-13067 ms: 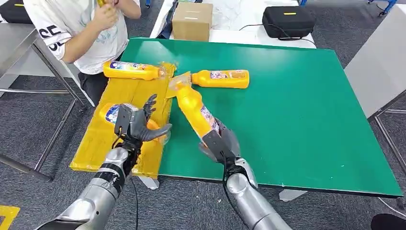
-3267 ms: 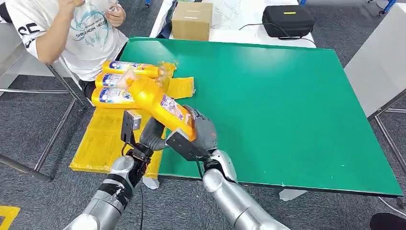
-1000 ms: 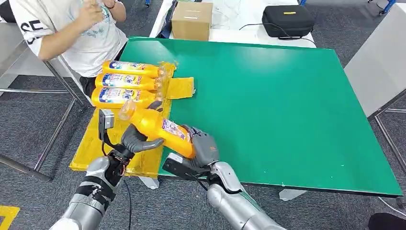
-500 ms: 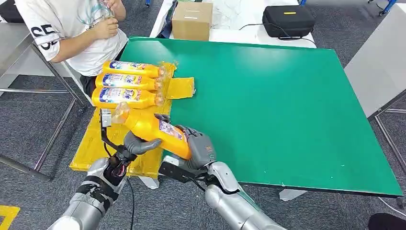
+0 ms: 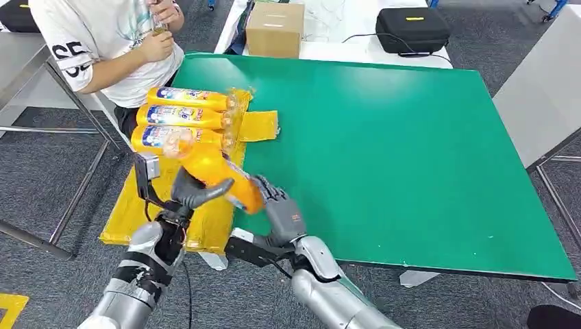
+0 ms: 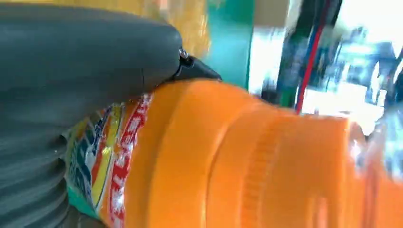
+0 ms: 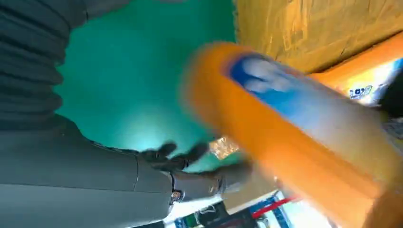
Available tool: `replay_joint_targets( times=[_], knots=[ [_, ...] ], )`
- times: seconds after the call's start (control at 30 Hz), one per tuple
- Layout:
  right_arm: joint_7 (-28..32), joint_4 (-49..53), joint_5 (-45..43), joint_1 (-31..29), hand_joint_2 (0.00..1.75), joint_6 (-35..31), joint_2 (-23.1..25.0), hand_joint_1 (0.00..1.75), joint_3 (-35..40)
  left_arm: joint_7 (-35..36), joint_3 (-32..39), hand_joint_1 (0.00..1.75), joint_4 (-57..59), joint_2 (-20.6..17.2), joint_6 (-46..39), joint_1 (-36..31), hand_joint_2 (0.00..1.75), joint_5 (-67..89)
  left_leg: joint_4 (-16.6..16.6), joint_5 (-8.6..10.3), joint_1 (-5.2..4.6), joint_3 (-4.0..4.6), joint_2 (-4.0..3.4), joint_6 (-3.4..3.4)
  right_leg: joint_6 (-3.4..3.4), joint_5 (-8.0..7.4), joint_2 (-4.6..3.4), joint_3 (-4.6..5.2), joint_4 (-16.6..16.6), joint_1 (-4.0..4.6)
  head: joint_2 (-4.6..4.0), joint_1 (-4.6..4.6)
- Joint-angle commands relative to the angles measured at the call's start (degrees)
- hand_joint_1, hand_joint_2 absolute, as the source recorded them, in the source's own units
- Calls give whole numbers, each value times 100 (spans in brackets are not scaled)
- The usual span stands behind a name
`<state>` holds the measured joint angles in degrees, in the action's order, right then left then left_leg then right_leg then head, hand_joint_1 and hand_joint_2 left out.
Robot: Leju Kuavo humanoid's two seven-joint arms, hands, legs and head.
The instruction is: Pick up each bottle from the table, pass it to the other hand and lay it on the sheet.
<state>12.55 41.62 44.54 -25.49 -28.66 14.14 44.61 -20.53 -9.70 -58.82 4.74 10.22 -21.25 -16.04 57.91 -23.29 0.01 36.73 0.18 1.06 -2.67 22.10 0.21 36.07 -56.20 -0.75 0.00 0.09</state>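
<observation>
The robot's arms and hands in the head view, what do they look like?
Both arms are silver metal with segmented joints. The left hand has a thick grey thumb, dark fingers, a small grey box mounted at the wrist and a black cable along the forearm. The right hand is grey with a small red mark on its back.

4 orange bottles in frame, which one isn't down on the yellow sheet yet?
The orange bottle in the left hand: bottle is lifted and tilted above the yellow sheet. The other three bottles lie flat, side by side at the sheet's far end.
</observation>
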Motion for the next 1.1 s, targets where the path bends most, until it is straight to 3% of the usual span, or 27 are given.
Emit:
replay_joint_targets(
  times=[0.03, 0.37, 0.53, 0.7, 0.97, 1.1],
  knots=[
    [254, 762, -658, 239, 175, -134, -157, 0, -709, -296, 53, 175, 36, -151, -748, -419, 175, 1096, 4, -11, 6, -22, 15, -7, 10, 16, 15, -26, -5, 7, 0, 4],
    [617, 1433, -1355, 492, 175, 139, -171, 0, -1289, -602, 276, 175, 446, -603, -1379, -869, 175, 2749, 3, -13, 8, -28, 5, -10, 13, 15, 4, -30, -5, 8, 0, 2],
    [689, 1587, -1472, 554, 175, 267, -186, 0, -1394, -691, 54, 175, 814, -1041, -1545, -1109, 175, 4044, -3, -3, 5, -13, 2, -5, 7, 4, 2, -14, 2, 5, 0, 4],
    [690, 1602, -1472, 559, 175, 307, -192, 0, -1397, -756, 64, 175, 888, -1058, -1524, -1140, 175, 4197, -1, -9, 10, -26, 4, -8, 9, 12, 4, -28, 0, 8, 0, 2],
    [754, 1748, -1592, 597, 175, 594, -235, 0, -1463, -900, -892, 175, 1571, -2161, -1165, -1627, 175, 5781, 2, -10, 12, -25, -7, -11, 12, 10, -6, -23, -5, 11, 0, 4],
    [767, 1717, -1606, 564, 175, 615, -224, 0, -1467, -968, -990, 175, 1621, -2322, -1015, -1697, 175, 5830, 2, -7, 15, -19, -8, -9, 11, 9, -9, -15, -4, 13, 0, 4]
  ],
)
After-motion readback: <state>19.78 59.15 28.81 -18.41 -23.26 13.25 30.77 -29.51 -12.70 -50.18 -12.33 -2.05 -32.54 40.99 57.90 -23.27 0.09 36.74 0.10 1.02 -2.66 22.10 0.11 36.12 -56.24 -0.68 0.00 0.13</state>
